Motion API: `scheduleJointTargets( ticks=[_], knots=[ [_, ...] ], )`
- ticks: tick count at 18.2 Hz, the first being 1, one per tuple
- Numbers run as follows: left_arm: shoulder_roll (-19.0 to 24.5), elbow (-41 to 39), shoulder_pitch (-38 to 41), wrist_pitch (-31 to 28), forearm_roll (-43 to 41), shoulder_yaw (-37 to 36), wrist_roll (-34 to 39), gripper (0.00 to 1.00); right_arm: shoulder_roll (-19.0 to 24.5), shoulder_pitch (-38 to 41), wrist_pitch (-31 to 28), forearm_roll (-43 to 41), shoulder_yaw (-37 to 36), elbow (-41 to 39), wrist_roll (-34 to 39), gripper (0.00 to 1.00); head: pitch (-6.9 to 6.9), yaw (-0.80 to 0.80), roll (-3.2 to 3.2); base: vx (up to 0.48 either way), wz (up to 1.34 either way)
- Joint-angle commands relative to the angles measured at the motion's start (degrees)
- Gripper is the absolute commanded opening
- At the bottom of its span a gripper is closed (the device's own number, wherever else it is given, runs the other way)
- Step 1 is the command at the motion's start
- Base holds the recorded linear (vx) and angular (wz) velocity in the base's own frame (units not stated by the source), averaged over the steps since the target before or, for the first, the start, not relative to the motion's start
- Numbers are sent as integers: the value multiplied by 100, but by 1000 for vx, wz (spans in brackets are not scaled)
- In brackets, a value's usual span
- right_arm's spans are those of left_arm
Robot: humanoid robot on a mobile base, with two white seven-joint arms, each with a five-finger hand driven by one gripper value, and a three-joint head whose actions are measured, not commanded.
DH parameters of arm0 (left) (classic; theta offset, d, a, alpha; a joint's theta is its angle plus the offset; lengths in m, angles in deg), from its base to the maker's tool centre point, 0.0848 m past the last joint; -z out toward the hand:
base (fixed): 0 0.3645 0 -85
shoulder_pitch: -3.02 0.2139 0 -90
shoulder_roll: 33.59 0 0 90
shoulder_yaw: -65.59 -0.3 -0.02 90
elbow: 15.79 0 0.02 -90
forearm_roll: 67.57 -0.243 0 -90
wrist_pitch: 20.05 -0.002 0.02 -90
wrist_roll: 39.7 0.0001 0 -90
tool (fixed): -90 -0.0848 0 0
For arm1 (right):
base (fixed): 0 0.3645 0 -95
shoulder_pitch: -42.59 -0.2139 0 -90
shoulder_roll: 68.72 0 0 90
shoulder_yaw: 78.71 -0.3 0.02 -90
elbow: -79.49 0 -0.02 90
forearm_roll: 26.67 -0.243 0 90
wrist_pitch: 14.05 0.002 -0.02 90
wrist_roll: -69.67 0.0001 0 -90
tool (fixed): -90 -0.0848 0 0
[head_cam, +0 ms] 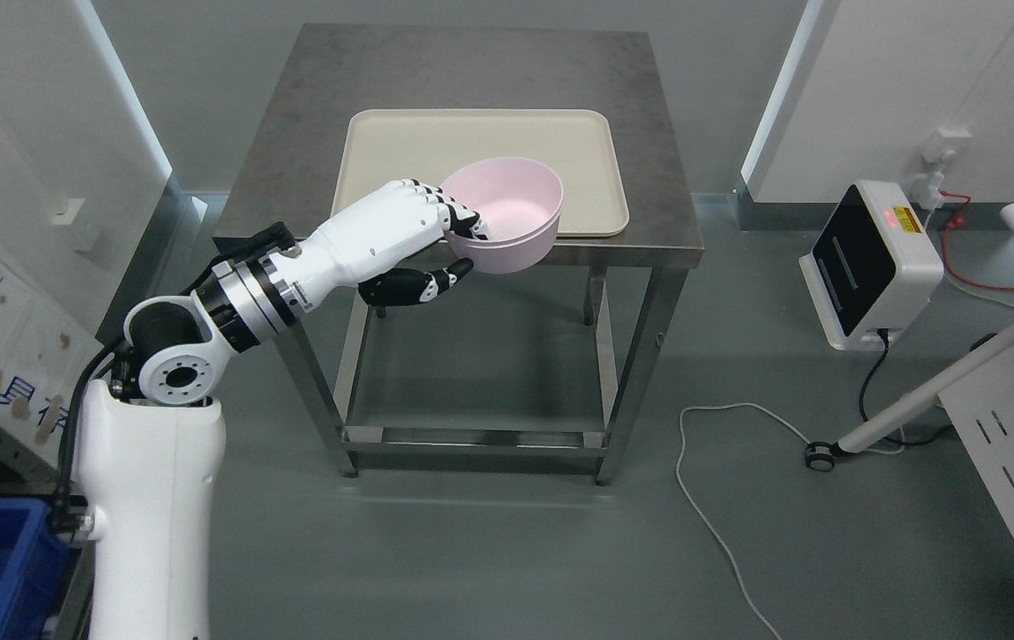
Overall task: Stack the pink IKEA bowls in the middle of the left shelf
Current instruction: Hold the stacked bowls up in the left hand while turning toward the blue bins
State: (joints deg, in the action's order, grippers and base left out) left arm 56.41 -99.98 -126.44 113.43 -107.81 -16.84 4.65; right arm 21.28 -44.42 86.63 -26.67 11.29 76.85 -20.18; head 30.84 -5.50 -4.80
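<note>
In the head view, we judge the step in hand to be carrying the pink bowl (507, 213) off toward the shelf, and to do it well we should keep its rim level and the pinch firm as the arm swings, since the hold takes only one side of the wall. Our left hand (409, 240) has its fingers (462, 222) hooked over the near rim into the bowl with the thumb under the outside; the bowl juts beyond the fingertips, over the near edge of the cream tray (382, 151) on the steel table (293, 116).
</note>
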Motion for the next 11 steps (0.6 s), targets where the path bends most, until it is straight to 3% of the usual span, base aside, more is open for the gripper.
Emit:
scheduleJointTargets(
  ticks=[1, 11],
  knots=[
    [100, -18, -9, -6, 8, 42, 4, 3, -100, 0, -5, 44, -53, 0, 3, 100, 0, 0, 0, -299, 141],
    [100, -18, -53, -50, -1, 60, 21, 3, -100, 0, -5, 44, -53, 0, 3, 100, 0, 0, 0, -308, 138]
  ],
)
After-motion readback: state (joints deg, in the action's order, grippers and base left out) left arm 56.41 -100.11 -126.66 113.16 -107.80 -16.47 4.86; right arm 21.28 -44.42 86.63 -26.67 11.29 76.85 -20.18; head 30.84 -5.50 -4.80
